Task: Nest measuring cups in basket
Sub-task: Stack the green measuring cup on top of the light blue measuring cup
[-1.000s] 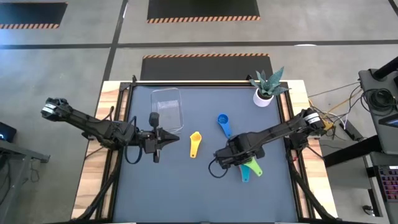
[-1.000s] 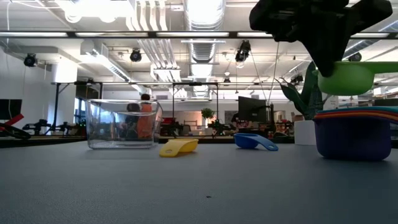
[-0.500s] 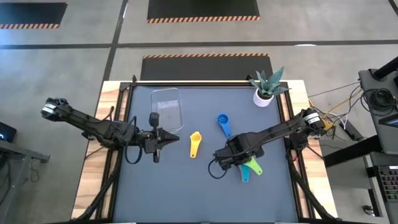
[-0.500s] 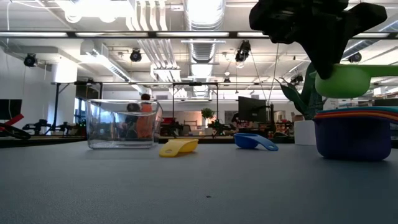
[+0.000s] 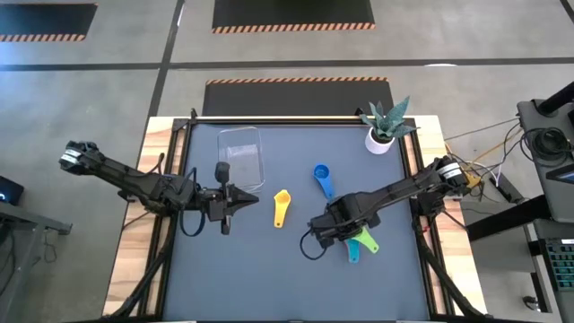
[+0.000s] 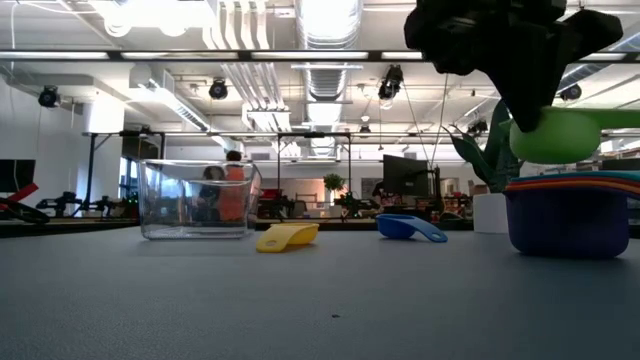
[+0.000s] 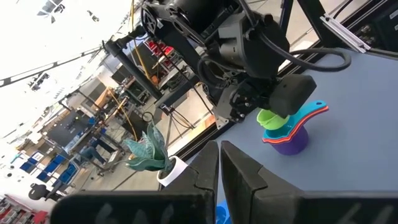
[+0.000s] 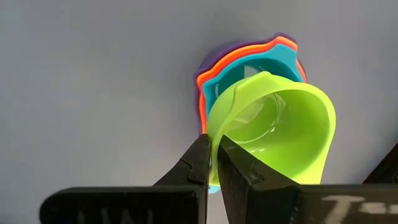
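Observation:
My right gripper point(image 5: 345, 235) is shut on the green measuring cup point(image 6: 560, 135), which hangs just above a nested stack of cups point(image 6: 570, 215) with purple, orange and teal rims, also seen in the right wrist view point(image 8: 214, 78). The yellow cup point(image 5: 281, 208) and the blue cup point(image 5: 322, 178) lie on the table mid-way across. The clear basket point(image 5: 240, 154) stands at the far left of the mat, with no cup in it. My left gripper point(image 5: 254, 199) hovers shut near the basket, pointing right. My right gripper pinches the green cup's rim and side wall point(image 8: 217, 134), one finger point(image 8: 198, 163) outside the bowl and the other point(image 8: 239, 171) inside it. The fingers come from above, pointing down. The cup is lifted clear, roughly level, its handle point(image 6: 615, 112) sticking out sideways over the stack.
A white plant pot with a spiky plant point(image 5: 381, 135) stands at the far right corner. Open mat lies along the near edge and between the yellow cup and my left gripper. Black frame rails run along both table sides.
My right gripper has come down a little, bringing the green cup closer to the top of the stack. The stack, the yellow cup and the blue cup have stayed put.

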Controlling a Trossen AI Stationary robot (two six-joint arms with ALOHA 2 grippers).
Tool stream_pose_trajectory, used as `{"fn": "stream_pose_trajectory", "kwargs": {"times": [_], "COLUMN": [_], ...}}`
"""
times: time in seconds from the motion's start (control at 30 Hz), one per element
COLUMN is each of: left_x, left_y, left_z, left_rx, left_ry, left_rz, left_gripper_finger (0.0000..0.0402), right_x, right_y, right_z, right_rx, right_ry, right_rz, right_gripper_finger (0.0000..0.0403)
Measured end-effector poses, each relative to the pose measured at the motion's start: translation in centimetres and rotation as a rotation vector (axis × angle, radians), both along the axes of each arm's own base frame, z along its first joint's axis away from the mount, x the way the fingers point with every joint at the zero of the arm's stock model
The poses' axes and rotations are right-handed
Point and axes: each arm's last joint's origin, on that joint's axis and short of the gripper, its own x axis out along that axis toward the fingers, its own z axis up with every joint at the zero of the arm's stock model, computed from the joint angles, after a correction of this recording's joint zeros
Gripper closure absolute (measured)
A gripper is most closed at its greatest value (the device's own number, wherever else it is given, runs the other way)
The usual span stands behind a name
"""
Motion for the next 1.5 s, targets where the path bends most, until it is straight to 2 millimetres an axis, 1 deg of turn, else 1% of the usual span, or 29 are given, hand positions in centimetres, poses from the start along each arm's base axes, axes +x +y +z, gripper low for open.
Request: {"fn": "stream_pose_trajectory", "kwargs": {"times": [0.13, 0.2, 0.6, 0.7, 0.8, 0.9, 1.0, 1.07, 1.2, 1.3, 1.5], "left_x": [0.0, 0.0, 0.0, 0.0, 0.0, 0.0, 0.0, 0.0, 0.0, 0.0, 0.0], "left_y": [0.0, 0.0, 0.0, 0.0, 0.0, 0.0, 0.0, 0.0, 0.0, 0.0, 0.0], "left_z": [0.0, 0.0, 0.0, 0.0, 0.0, 0.0, 0.0, 0.0, 0.0, 0.0, 0.0], "left_rx": [0.0, 0.0, 0.0, 0.0, 0.0, 0.0, 0.0, 0.0, -0.001, -0.001, -0.002], "left_ry": [0.0, 0.0, 0.0, 0.0, 0.0, 0.0, 0.0, 0.0, -0.001, -0.001, -0.003], "left_rz": [0.0, 0.0, 0.0, 0.0, 0.0, 0.0, 0.0, 0.0, 0.0, 0.0, 0.0], "left_gripper_finger": [0.0402, 0.0402, 0.0402, 0.0402, 0.0402, 0.0402, 0.0402, 0.0402, 0.0402, 0.0402, 0.0402], "right_x": [-0.3, -0.4, -0.2, -0.2, -0.8, -2.2, -3.8, -4.9, -7.0, -8.8, -12.1], "right_y": [-0.1, -0.1, -0.1, -0.1, -0.1, 0.1, 0.4, 0.6, 0.9, 0.8, 0.4], "right_z": [-0.6, -0.8, -0.9, -0.2, 1.4, 2.3, 2.5, 2.3, 1.1, 0.2, -1.8], "right_rx": [-0.008, -0.01, -0.001, 0.009, 0.015, -0.025, -0.071, -0.106, -0.159, -0.192, -0.209], "right_ry": [0.027, 0.033, 0.014, -0.001, -0.037, -0.019, -0.012, -0.026, -0.055, -0.078, -0.156], "right_rz": [-0.016, -0.015, 0.0, 0.003, 0.045, 0.085, 0.118, 0.142, 0.183, 0.207, 0.212], "right_gripper_finger": [0.0388, 0.038, 0.0284, 0.0268, 0.0263, 0.0276, 0.0306, 0.0333, 0.0384, 0.0393, 0.0394]}}
